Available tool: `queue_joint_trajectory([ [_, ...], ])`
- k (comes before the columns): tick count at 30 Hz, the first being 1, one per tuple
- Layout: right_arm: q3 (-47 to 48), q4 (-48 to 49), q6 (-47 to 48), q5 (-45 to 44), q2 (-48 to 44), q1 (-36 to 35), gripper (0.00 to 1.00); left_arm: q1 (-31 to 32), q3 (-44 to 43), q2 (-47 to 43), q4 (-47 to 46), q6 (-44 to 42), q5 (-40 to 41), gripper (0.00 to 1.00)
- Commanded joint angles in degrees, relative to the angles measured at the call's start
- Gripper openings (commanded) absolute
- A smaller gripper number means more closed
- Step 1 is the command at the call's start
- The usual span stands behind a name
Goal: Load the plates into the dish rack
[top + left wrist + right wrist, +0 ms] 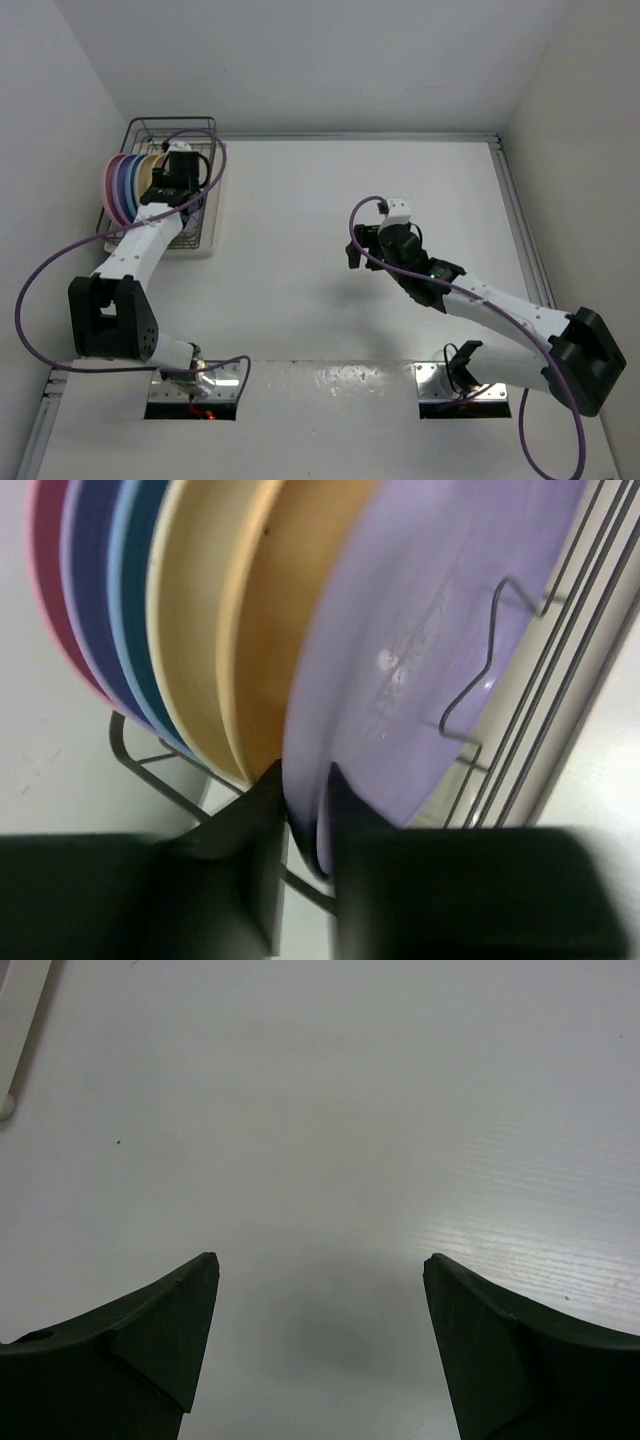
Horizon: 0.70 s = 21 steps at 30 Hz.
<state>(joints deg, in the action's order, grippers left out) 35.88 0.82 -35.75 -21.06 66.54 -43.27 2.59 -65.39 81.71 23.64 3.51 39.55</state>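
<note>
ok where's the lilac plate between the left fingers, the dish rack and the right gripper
lilac plate (430, 630), left wrist view, on its broad face
dish rack (175, 120), top external view, on its far wire rim
right gripper (320, 1270), right wrist view, midway between its open fingers

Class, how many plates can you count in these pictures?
6, all upright in the rack, left to right in the left wrist view: pink, lilac, blue, cream, orange, second lilac, gripped by the left gripper.
</note>
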Motion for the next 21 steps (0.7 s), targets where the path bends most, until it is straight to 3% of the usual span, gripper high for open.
queue_joint_trajectory([
  [1, -0.28, 0.50, 0.24, -1.53, -1.68, 0.20, 0.83, -2.15, -2.54, 0.38, 6.24, 0.10, -0.87, 0.41],
  [3, -0.46, 0.24, 0.15, -1.62, -1.77, 0.29, 0.83, -2.15, -4.30, -0.23, 7.03, 0.10, -1.75, 0.81],
  [6, -0.55, 0.24, 0.06, -1.44, -2.21, 0.20, 0.83, -2.15, -7.47, -1.64, 8.61, -0.43, -4.04, 0.91],
  [10, -0.63, -0.38, 0.06, -2.58, -3.26, 0.20, 0.85, -2.15, -11.60, -3.75, 11.25, -3.32, -7.28, 0.92],
  [15, -1.34, -2.75, 0.41, -2.23, -6.33, 1.87, 0.89, 3.99, -11.61, -8.14, 12.74, -14.74, -22.39, 0.92],
  [18, -1.43, -7.14, 0.33, -1.53, -8.88, 4.14, 0.93, 8.03, -7.24, -9.03, 17.13, -22.04, -28.28, 0.92],
  [21, -2.91, -14.59, -0.19, -1.27, -12.39, 6.25, 0.97, 11.64, 2.84, -10.25, 18.46, -25.74, -25.07, 0.91],
])
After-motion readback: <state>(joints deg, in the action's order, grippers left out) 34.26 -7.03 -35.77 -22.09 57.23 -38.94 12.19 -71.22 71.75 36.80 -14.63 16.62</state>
